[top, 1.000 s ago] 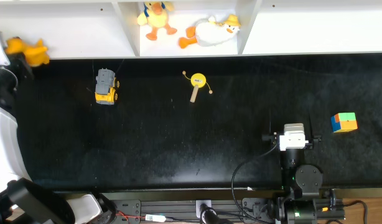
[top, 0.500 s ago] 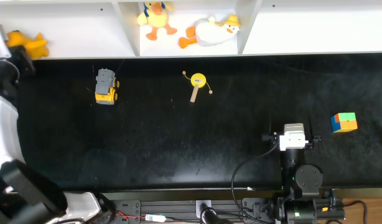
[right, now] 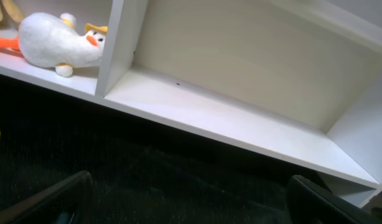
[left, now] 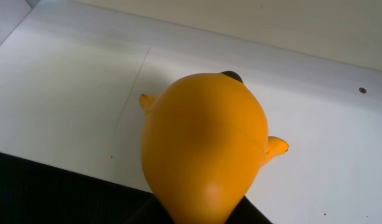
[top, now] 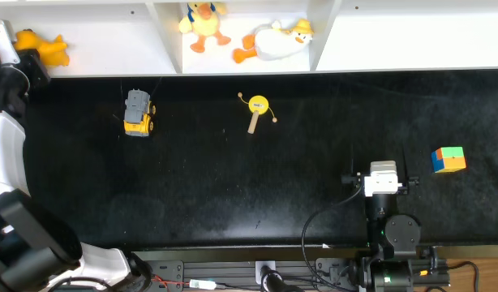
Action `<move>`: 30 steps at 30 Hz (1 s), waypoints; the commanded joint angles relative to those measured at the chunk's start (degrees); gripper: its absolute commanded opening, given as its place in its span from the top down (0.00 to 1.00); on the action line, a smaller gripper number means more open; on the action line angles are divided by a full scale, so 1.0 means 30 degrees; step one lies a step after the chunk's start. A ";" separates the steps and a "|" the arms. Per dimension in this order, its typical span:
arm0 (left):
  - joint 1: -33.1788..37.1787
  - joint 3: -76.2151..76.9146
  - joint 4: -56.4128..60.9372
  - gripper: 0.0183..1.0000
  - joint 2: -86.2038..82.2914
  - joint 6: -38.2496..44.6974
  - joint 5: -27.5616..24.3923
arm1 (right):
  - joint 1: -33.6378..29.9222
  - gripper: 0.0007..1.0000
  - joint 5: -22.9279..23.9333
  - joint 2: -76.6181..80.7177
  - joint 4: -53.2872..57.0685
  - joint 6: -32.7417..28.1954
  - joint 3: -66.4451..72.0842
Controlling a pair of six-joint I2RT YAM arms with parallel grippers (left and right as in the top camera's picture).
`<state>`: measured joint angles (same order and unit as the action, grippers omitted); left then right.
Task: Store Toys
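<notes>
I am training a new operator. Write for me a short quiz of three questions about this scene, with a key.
1. How many toys lie on the black mat?
2. The smooth orange toy duck is over: A) the mat, B) the white shelf's left compartment, C) its middle compartment.
3. True or false: the shelf's right compartment holds a toy.
Key: 1. Three: yellow-and-grey toy truck, yellow rattle drum with wooden handle, multicoloured cube. 2. B. 3. False.

I log: orange duck point(left: 203, 155) over left shelf point(top: 103, 49) bay; yellow duck point(top: 203, 24), white duck point(top: 273, 40) in middle bay; truck point(top: 138, 112), rattle point(top: 257, 109), cube point(top: 448, 159) on mat point(top: 233, 178).
</notes>
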<state>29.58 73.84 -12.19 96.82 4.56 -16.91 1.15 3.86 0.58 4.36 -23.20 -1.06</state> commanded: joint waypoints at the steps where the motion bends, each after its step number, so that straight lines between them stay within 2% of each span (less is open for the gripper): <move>1: -0.0182 0.0415 -0.0131 0.86 0.0321 -0.0197 0.0044 | -0.0029 0.01 0.0131 -0.0109 -0.0080 -0.0051 0.0270; 3: -0.0262 0.0415 -0.0087 0.86 0.0321 -0.0182 0.0073 | -0.0029 0.00 0.0131 -0.0109 -0.0080 -0.0051 0.0270; 4: -0.0342 0.0415 -0.0029 0.84 0.0321 -0.0182 0.0117 | -0.0029 0.00 0.0131 -0.0109 -0.0080 -0.0051 0.0270; 5: -0.0466 0.0415 0.0044 0.77 0.0321 -0.0175 0.0131 | -0.0029 0.00 0.0131 -0.0109 -0.0080 -0.0051 0.0270; 8: -0.0685 0.0415 0.0073 0.76 0.0321 -0.0036 0.0379 | -0.0029 0.00 0.0131 -0.0109 -0.0080 -0.0051 0.0270; 10: -0.0831 0.0415 0.0087 0.68 0.0321 -0.0044 0.0678 | -0.0029 0.00 0.0131 -0.0109 -0.0080 -0.0051 0.0270; 11: -0.0896 0.0415 0.0124 0.57 0.0321 -0.0036 0.0692 | -0.0029 0.00 0.0138 -0.0109 -0.0080 -0.0051 0.0270; 13: -0.0998 0.0415 0.0189 0.17 0.0321 -0.0044 0.0685 | -0.0029 0.00 0.0138 -0.0109 -0.0080 -0.0044 0.0270; 14: -0.1049 0.0415 0.0189 0.00 0.0321 -0.0036 0.0685 | -0.0029 0.00 0.0131 -0.0109 -0.0080 -0.0051 0.0270; 21: -0.1188 0.0372 -0.0707 0.00 -0.0291 -0.0036 0.0699 | -0.0029 0.00 0.0131 -0.0109 -0.0080 -0.0051 0.0270; 24: -0.1188 -0.0073 -0.1464 0.00 -0.1472 -0.0022 0.1610 | -0.0029 0.00 0.0138 -0.0109 -0.0080 -0.0051 0.0270; 27: -0.1158 -0.1464 -0.1858 0.00 -0.3330 0.0029 0.2849 | -0.0029 0.01 0.0131 -0.0109 -0.0080 -0.0051 0.0270; 30: -0.1166 -0.4903 -0.1923 0.00 -0.6499 0.0007 0.2907 | -0.0029 0.00 0.0138 -0.0109 -0.0080 -0.0051 0.0270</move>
<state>26.24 67.07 -17.89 86.85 4.58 -10.41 1.15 3.84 0.58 4.38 -23.20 -1.06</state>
